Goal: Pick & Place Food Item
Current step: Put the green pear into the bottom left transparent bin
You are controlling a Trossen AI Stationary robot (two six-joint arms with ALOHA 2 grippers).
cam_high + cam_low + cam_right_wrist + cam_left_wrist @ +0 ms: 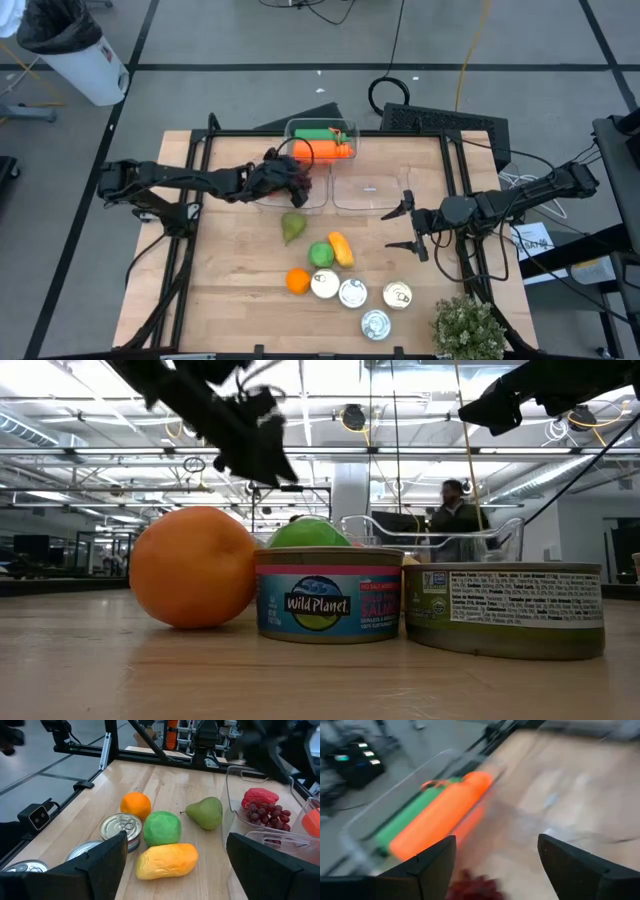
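Observation:
My left gripper (289, 177) is open above the near-left clear container (305, 197). In the right wrist view a bunch of dark red grapes (269, 814) lies in this container beside a red food item (260, 797). In the left wrist view the grapes (476, 887) show low between my open fingers. I see no touch. The far container (320, 128) holds an orange bottle (445, 807) and a green bottle (405, 817). My right gripper (409, 225) is open and empty, right of the loose food.
A pear (292, 227), a green fruit (320, 253), a yellow fruit (341, 248) and an orange (297, 281) lie mid-table. Several cans (352, 292) stand near the front edge. An empty clear container (370, 190) sits right of the grapes. A plant (467, 328) stands front right.

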